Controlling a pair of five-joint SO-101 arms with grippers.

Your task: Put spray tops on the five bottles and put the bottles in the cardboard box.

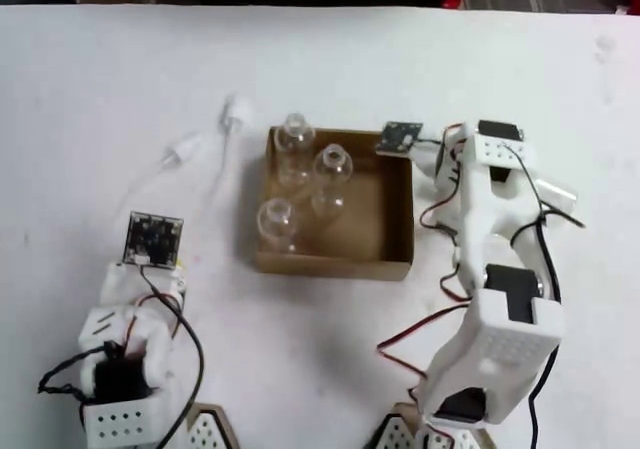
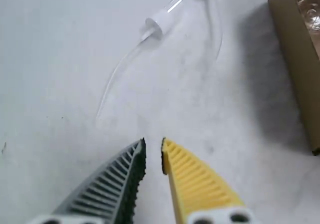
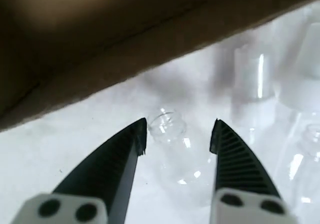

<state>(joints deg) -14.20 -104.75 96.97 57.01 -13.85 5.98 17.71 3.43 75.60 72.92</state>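
Three clear bottles without tops stand in the cardboard box (image 1: 397, 219): one at the far left corner (image 1: 293, 134), one mid-box (image 1: 332, 165), one at the near left (image 1: 277, 219). Two white spray tops (image 1: 237, 112) (image 1: 185, 151) with thin tubes lie on the table left of the box. In the left wrist view my left gripper (image 2: 153, 151) is slightly open and holds nothing, a short way from one spray top (image 2: 159, 22). My right gripper (image 3: 177, 129) is open beside the box's right wall, with a clear bottle (image 3: 172, 139) between its fingers, untouched.
One further clear bottle and spray tops show blurred beside the right gripper. The left arm (image 1: 130, 319) sits low at the table's near left, the right arm (image 1: 495, 269) stretches along the box's right side. The box wall (image 2: 295, 59) borders the left gripper's side.
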